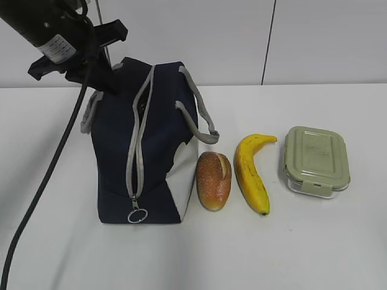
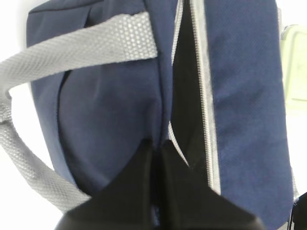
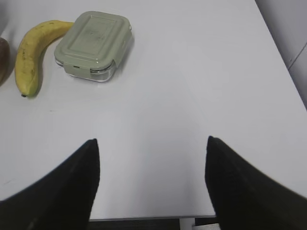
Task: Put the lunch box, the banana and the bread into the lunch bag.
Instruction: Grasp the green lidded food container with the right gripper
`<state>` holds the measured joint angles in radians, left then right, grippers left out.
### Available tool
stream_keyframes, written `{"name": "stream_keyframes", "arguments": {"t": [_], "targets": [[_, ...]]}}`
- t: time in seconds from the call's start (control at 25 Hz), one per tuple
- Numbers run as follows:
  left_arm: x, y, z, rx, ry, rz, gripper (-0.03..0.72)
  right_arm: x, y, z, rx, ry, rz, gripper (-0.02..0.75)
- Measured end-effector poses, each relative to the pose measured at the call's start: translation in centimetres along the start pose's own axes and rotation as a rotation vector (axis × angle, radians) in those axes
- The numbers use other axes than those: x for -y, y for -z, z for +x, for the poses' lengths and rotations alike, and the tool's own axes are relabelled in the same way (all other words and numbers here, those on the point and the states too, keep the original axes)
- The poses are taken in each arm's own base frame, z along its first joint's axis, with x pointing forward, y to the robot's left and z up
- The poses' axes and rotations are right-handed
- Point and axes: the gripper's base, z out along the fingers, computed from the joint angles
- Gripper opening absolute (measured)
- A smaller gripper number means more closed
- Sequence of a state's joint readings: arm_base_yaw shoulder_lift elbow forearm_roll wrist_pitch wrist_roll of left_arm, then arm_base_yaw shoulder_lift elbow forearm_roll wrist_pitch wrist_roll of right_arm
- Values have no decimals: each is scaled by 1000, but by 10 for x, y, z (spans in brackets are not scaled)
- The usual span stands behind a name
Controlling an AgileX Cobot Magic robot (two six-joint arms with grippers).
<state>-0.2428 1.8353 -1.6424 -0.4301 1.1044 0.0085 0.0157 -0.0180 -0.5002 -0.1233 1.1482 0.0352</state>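
While the bag (image 1: 145, 145) stands left of centre in the exterior view, its zipper (image 1: 136, 158) runs down the front to a ring pull (image 1: 136, 215) at the bottom and gapes slightly near the top. One grey handle (image 1: 196, 109) droops over the bag's right side. Just right of the bag, touching its white panel, lies the bread (image 1: 214, 180); the banana (image 1: 251, 171) lies just beside that, and the box (image 1: 316, 159) sits at the right, near the banana's upper tip. At upper left the left arm (image 1: 54, 36) reaches down to the bag's far top edge, where the left gripper (image 1: 100, 81) meets the fabric.

From the left wrist, the left gripper (image 2: 158, 148) has its fingers pressed together, pinching blue fabric just left of the zipper opening (image 2: 187, 96), which shows dark inside. A grey handle (image 2: 76, 50) crosses the upper left.

From the right wrist, the right gripper (image 3: 151, 158) hangs over bare table (image 3: 201, 76) with fingers wide apart, holding nothing. The box (image 3: 94, 44) and banana (image 3: 33, 55) lie at upper left, well apart from it.
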Motion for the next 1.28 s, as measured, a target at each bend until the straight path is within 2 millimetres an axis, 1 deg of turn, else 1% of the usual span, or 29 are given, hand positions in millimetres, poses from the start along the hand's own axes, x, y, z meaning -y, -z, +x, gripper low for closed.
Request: {"name": "stream_keyframes", "arguments": {"t": [0.16,0.32,0.48,0.6,0.76,1.04,1.28], "targets": [[0,0,0,0,0,0,3,2,-1,-1,-7,-3,18,529],[0,0,0,0,0,0,3,0,-15,-10,-109,1,20,529],[0,0,0,1,0,0,3,-1,-33,-23,-219,8,27,529],[0,0,0,1,0,0,3,-2,-47,-36,-231,14,24,529],[0,0,0,1,-1,0,3,-6,-73,-49,-270,28,13,529],[0,0,0,2,-1,0,3,-14,-113,-60,-335,26,-24,529],[0,0,0,2,-1,0,3,-18,-140,-71,-378,22,-38,529]]}}
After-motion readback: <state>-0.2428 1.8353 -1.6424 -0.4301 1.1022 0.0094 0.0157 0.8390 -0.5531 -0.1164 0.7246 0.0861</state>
